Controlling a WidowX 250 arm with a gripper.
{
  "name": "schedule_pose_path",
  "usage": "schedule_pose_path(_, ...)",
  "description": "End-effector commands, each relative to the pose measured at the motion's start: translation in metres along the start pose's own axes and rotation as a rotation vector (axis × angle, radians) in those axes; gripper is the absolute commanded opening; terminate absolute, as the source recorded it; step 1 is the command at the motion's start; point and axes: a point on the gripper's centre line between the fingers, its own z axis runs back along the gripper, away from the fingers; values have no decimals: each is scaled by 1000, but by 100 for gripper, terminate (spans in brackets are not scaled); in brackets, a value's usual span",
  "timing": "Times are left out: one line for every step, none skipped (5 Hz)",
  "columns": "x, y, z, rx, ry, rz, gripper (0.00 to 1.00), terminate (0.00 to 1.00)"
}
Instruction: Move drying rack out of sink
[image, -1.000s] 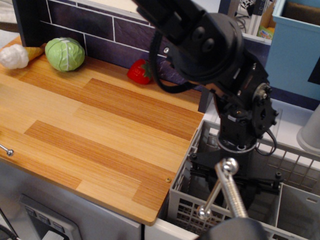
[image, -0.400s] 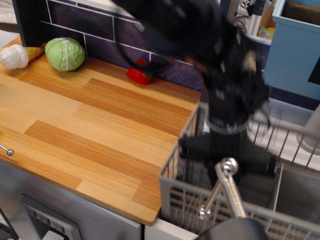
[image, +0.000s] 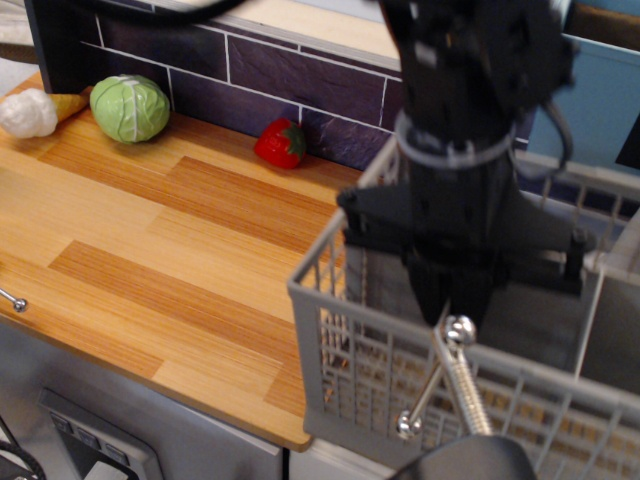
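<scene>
The drying rack (image: 345, 345) is a light-grey lattice basket, lifted well above the sink and tilted, its left end over the counter edge. My black gripper (image: 450, 300) reaches down inside it; its fingertips are hidden by the rack's front wall and the faucet, and it appears shut on an inner part of the rack. The chrome faucet (image: 455, 385) stands in front of the rack at the bottom. The sink basin is hidden behind the rack and arm.
A wooden counter (image: 170, 260) lies to the left, with a green cabbage (image: 130, 107), a red strawberry (image: 280, 143) and an ice-cream cone (image: 35, 110) along the purple tiled back wall. A light-blue box (image: 595, 95) stands at the back right.
The arm has risen, and the rack has come up with it out of the sink and shifted left, toward the counter.
</scene>
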Motion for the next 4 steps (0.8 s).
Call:
schedule_pose_path(16,62,28,22,-71,151,0,0)
schedule_pose_path(17,88,25,53,-51,212,0,0)
schedule_pose_path(17,124,29,92,0,315,0,0)
schedule_pose_path(16,156,61,172,127,309,0,0)
